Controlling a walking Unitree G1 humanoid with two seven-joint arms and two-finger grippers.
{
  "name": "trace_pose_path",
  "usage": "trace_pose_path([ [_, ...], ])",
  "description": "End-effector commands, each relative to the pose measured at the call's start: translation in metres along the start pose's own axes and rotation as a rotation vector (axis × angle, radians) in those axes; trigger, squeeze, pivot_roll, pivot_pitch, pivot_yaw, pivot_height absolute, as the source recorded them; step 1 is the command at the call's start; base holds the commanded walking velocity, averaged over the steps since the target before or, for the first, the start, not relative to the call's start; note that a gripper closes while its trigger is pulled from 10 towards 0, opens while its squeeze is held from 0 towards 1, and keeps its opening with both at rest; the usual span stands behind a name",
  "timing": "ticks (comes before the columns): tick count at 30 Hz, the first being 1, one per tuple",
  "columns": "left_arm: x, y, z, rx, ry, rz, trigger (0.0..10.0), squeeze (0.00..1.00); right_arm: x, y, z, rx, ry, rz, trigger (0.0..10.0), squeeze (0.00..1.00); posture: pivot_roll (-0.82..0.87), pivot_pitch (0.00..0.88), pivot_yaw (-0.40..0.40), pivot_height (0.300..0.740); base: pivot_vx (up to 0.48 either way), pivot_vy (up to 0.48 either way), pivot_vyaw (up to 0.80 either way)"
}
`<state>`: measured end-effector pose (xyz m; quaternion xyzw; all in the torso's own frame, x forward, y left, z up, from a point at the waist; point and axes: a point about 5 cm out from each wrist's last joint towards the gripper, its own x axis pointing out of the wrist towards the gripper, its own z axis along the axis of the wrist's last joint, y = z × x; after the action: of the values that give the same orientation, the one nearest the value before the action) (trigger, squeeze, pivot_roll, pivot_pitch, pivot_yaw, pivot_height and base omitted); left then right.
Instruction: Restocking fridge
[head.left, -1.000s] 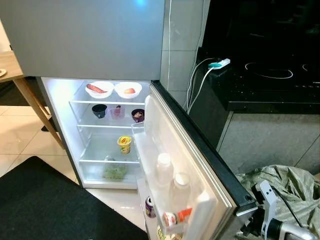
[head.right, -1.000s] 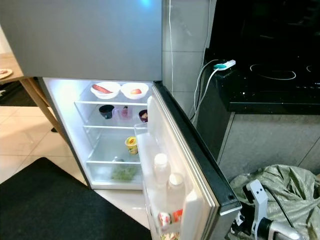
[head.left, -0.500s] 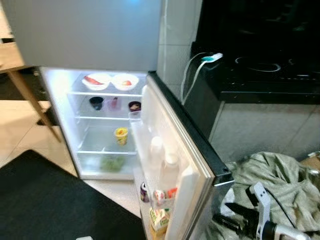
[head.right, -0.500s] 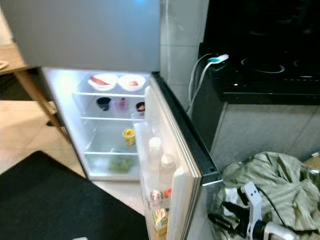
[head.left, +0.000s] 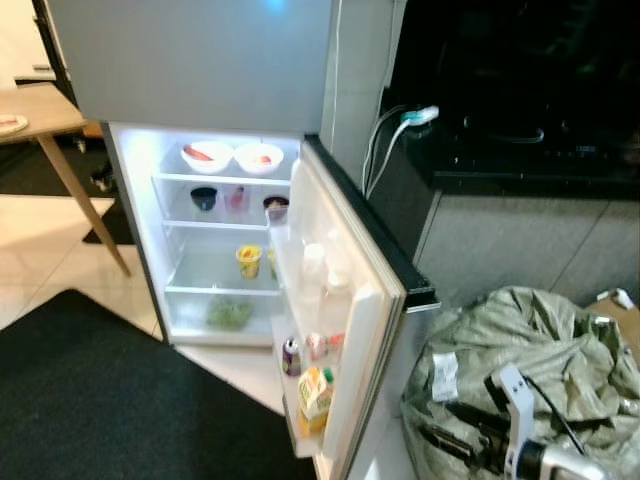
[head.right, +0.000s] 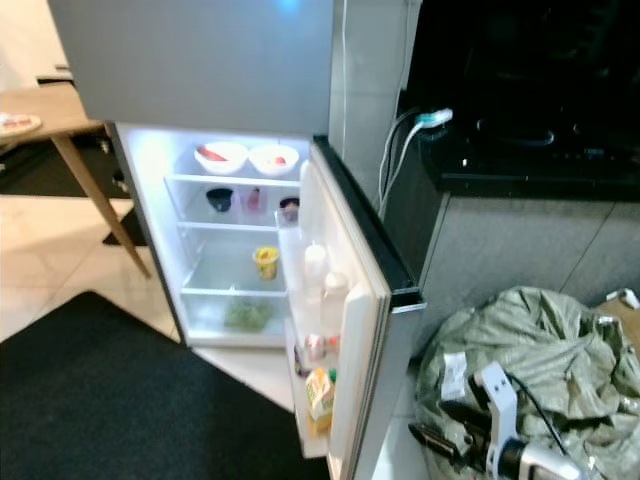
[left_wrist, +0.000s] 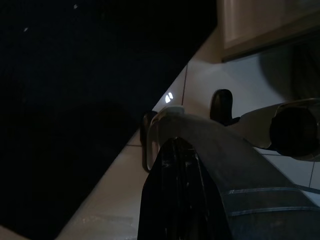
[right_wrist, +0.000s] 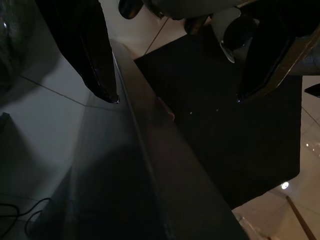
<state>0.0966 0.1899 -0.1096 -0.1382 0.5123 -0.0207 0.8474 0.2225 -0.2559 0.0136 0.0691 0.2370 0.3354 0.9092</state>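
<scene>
your view has pulled back from the fridge (head.left: 200, 80) since a second ago: the open lower door (head.left: 350, 300) now shows down to its bottom rack, where earlier its lower edge was cut off, and the whole green-grey sack (head.left: 530, 380) beside it has come into frame. judge this as the robot stepping away from the door, not the things moving. the right gripper (head.left: 450, 425), which a second ago sat close under the door's corner, now hangs low in front of the sack, apart from the door; its jaws stand spread with nothing between them, as the right wrist view confirms with both fingers (right_wrist: 85, 45) wide over the door edge and the black mat (head.left: 90, 400). the left gripper (left_wrist: 175, 195) hangs idle over floor tile; you cannot tell its jaw state from that dark view. stock inside is in place: two white bowls (head.left: 232, 157) on the top shelf, cups on the second, a yellow tub (head.left: 248, 261) on the third, greens in the bottom, bottles (head.left: 325, 290) and a carton (head.left: 314, 397) in the door racks. likely next step: fetch items from the sack.
</scene>
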Motion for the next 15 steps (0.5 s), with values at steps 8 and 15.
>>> trace_pose_path([
  [8,0.001,-0.013,-0.022,-0.019,0.091,-0.039,10.0,0.0,0.017,-0.001,0.013,-0.096,-0.002,-0.061,10.0,0.0,-0.09,0.0,-0.069,0.74,0.0,0.0,0.0],
  [15,0.0,-0.013,-0.022,-0.023,0.091,-0.033,10.0,0.0,0.023,-0.012,0.026,-0.117,-0.039,-0.195,10.0,0.0,-0.08,0.0,-0.072,0.74,0.0,0.0,0.0],
])
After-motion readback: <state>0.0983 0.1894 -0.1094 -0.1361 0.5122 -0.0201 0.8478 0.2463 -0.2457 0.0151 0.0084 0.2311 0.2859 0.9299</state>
